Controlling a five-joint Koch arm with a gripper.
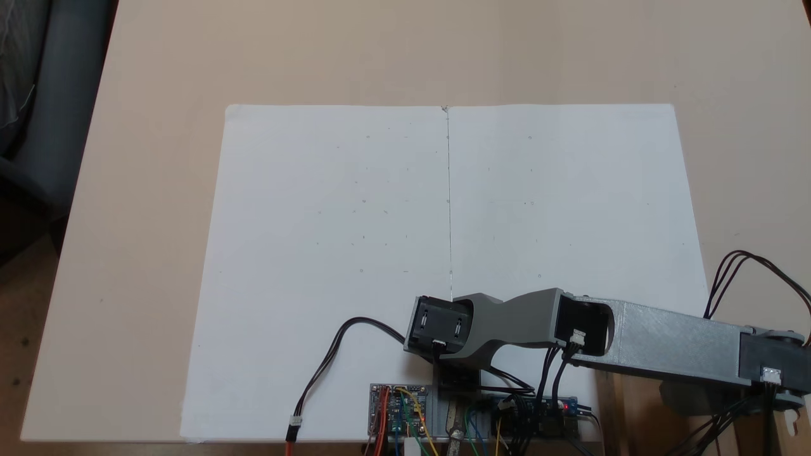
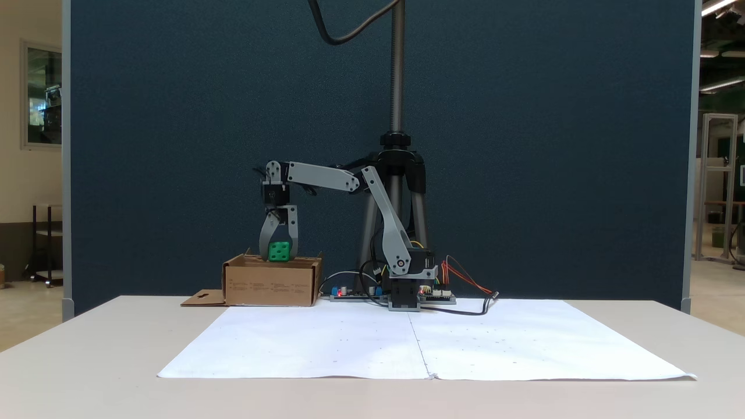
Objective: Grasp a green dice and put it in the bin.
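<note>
One green dice (image 2: 280, 251) sits clamped between the closed jaws of the gripper (image 2: 279, 254), hanging just above the open top of the cardboard box (image 2: 271, 285) at the far left of the table (image 2: 116, 372) in a fixed view. As a cube it has no long axis; a pipped face looks toward the camera. If the jaws part while it sits this close to the box's near wall, it could bounce off the rim and land on the white paper (image 2: 419, 343).
</note>
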